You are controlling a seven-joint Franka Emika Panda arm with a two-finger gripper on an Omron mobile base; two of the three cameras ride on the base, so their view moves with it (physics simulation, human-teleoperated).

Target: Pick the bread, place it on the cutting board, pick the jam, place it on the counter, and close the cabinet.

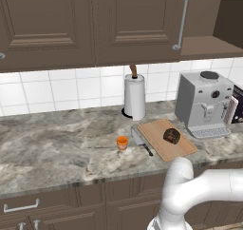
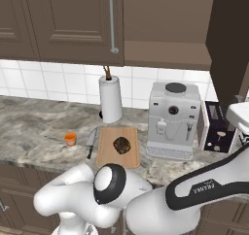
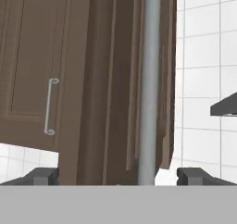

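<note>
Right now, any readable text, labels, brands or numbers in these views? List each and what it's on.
Robot arm link: light lettering on the dark band, upside down and too blurred to read.
Coffee machine: dials and buttons, no legible text.
Bread, cutting board, jam, cabinet, paper towel roll: no text.

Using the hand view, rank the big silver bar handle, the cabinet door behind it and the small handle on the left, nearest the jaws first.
1. Big silver bar handle, upright between the open jaws.
2. Cabinet door, just behind that handle.
3. Small handle, far left on the farther door.
</note>
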